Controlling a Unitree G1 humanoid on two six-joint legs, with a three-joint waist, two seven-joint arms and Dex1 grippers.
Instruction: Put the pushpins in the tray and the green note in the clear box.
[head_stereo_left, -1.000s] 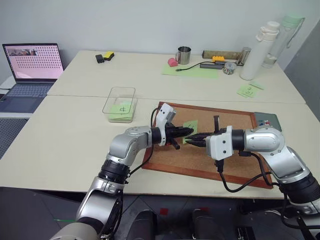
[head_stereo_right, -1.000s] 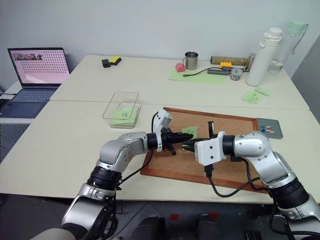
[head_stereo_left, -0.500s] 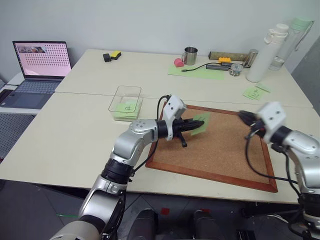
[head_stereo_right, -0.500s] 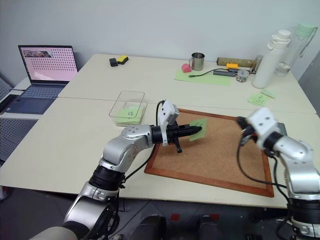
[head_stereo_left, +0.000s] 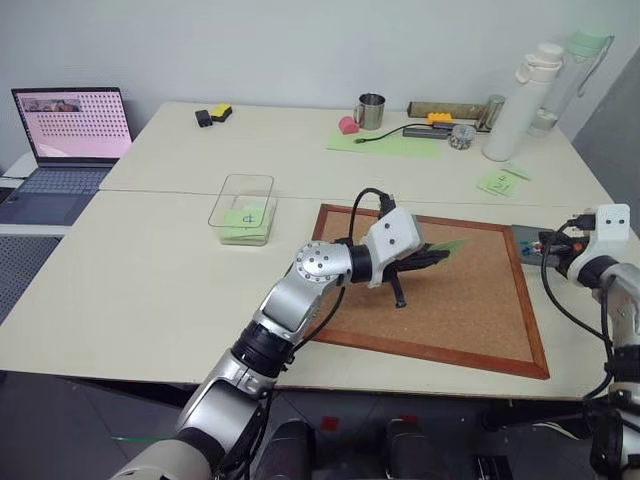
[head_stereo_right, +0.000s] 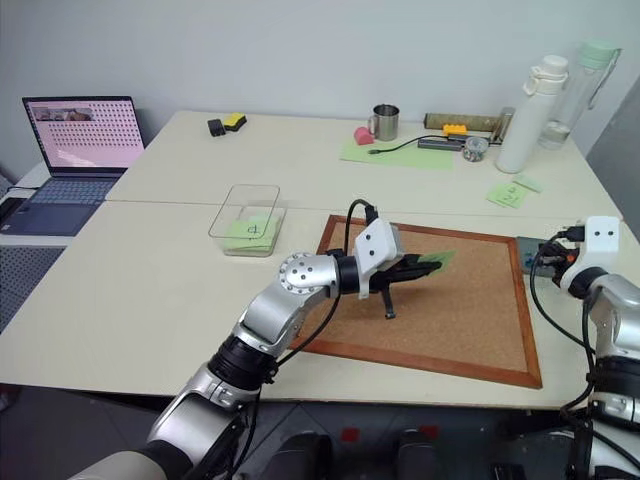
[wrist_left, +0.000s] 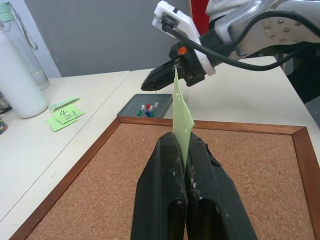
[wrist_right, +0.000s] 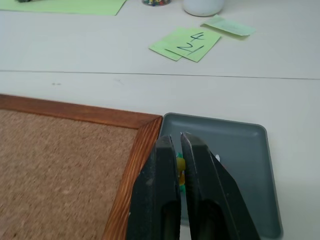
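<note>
My left gripper (head_stereo_left: 432, 256) is shut on the light green note (wrist_left: 181, 107) and holds it on edge well above the cork board (head_stereo_left: 450, 300). At the right, my right gripper (head_stereo_left: 548, 245) hovers over the dark grey tray (wrist_right: 240, 150), beside the board's frame. It is shut on a pushpin (wrist_right: 179, 164) with a yellow head, wedged between the fingers. Red, blue and pale pushpins (wrist_left: 147, 108) lie in the tray. The clear box (head_stereo_left: 243, 205) stands left of the board with a green note marked like a "4" inside it.
A laptop (head_stereo_left: 70, 125) sits at the far left. A metal mug (head_stereo_left: 369, 110), a pale green mat (head_stereo_left: 385, 142), a white bottle (head_stereo_left: 515, 100) and more green notes (head_stereo_left: 500, 182) are at the back of the table.
My right gripper has swung away from the note in my left gripper, out to the right over the tray. My left gripper has shifted right, risen and rolled, taking the note with it.
</note>
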